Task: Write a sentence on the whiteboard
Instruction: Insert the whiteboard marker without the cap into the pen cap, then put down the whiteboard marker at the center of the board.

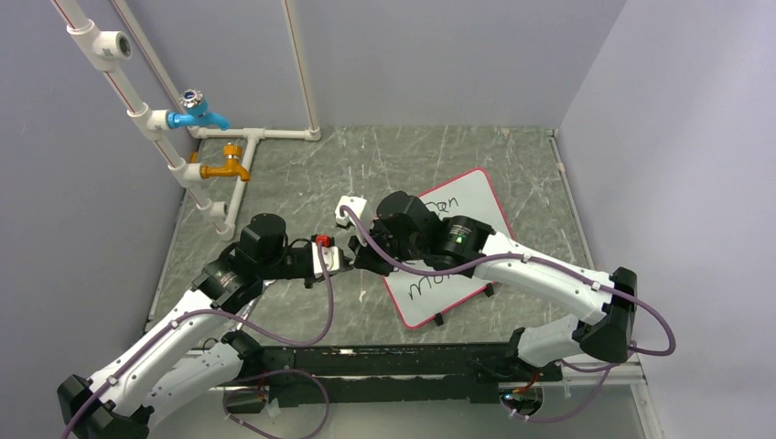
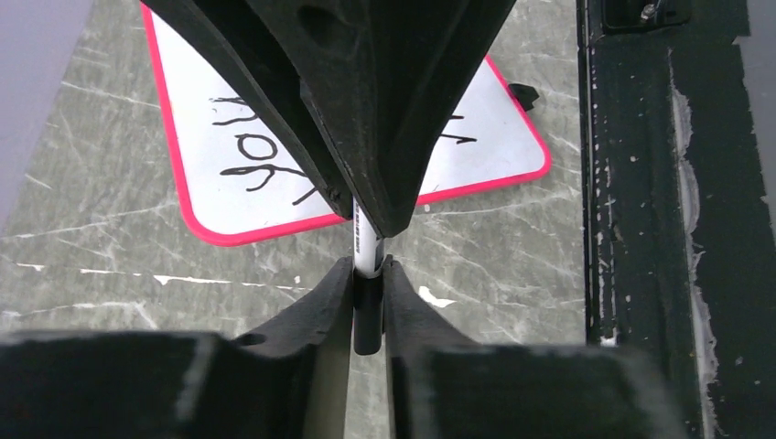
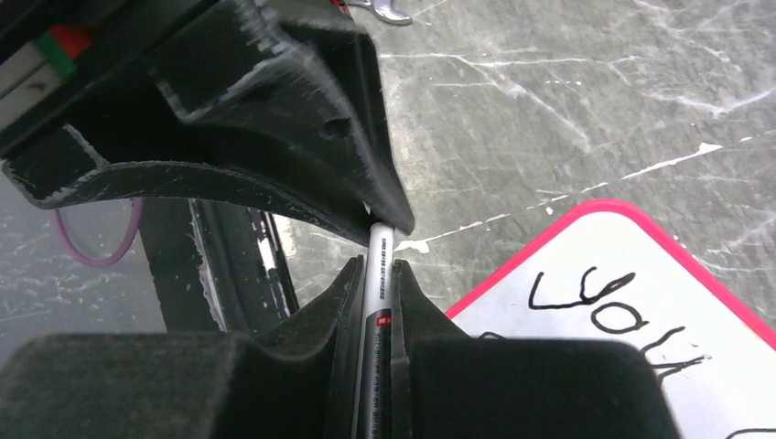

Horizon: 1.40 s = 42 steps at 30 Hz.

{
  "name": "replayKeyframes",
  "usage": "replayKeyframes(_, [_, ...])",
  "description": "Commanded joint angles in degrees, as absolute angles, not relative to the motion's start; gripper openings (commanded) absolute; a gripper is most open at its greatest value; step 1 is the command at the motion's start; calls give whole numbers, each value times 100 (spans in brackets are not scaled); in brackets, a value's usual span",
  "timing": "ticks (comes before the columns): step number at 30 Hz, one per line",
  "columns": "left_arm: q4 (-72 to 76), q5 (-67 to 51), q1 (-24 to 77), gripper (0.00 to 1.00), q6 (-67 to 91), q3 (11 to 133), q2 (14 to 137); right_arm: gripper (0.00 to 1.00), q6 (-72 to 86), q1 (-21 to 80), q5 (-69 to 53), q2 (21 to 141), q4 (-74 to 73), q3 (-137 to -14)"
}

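The whiteboard (image 1: 476, 208) lies tilted on the grey table right of centre, with black handwriting on it; it also shows in the left wrist view (image 2: 183, 78) and the right wrist view (image 3: 631, 242). Both grippers meet left of the board and hold one marker between them. My left gripper (image 2: 368, 271) is shut on the marker's black cap end (image 2: 367, 315). My right gripper (image 3: 377, 268) is shut on the marker's white barrel (image 3: 378, 247). In the top view the left gripper (image 1: 337, 261) and the right gripper (image 1: 360, 258) are tip to tip.
White pipes with a blue tap (image 1: 197, 115) and an orange tap (image 1: 227, 170) stand at the back left. A small white mount sits on my right gripper. A black rail (image 1: 393, 361) runs along the near edge. Walls close in on both sides.
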State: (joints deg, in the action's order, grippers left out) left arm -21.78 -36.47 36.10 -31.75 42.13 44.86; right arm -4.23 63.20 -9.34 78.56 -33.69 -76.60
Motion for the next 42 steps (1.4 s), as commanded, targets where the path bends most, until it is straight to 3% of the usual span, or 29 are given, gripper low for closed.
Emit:
replayKeyframes(1, [-1857,-3789,3586,14,-3184,4510,4591,0,-254,6416,-1143,7573,-3191,-7751])
replayKeyframes(3, [-1863,-3825,3586,1,-3158,4533,4631,0,-223,6415,-1134,7531,-3093,-7696])
replayKeyframes(7, [-1781,-3862,3586,0,-3055,4515,4596,1,-117,6413,-1039,7495,-2996,-7674])
replayKeyframes(11, [-1632,-3686,3569,0,-2893,4472,4570,38,-18,6416,-641,7440,-3056,-7811])
replayKeyframes(13, [-1633,-3633,3556,0,-2835,4502,4584,52,-9,6416,-350,7355,-3045,-7844])
replayKeyframes(15, [-1618,-3546,3542,0,-2748,4532,4596,76,213,6414,-33,7219,-2971,-7829])
replayKeyframes(18, [-1529,-3440,3520,0,-2578,4540,4601,86,424,6403,730,6950,-2811,-7694])
replayKeyframes(27, [-1501,-2461,3324,0,-1359,4971,5060,95,1137,6407,2598,6177,-2506,-7199])
replayKeyframes(42, [-2753,-964,2522,0,518,6133,7060,96,1757,6399,3038,5698,-2760,-6820])
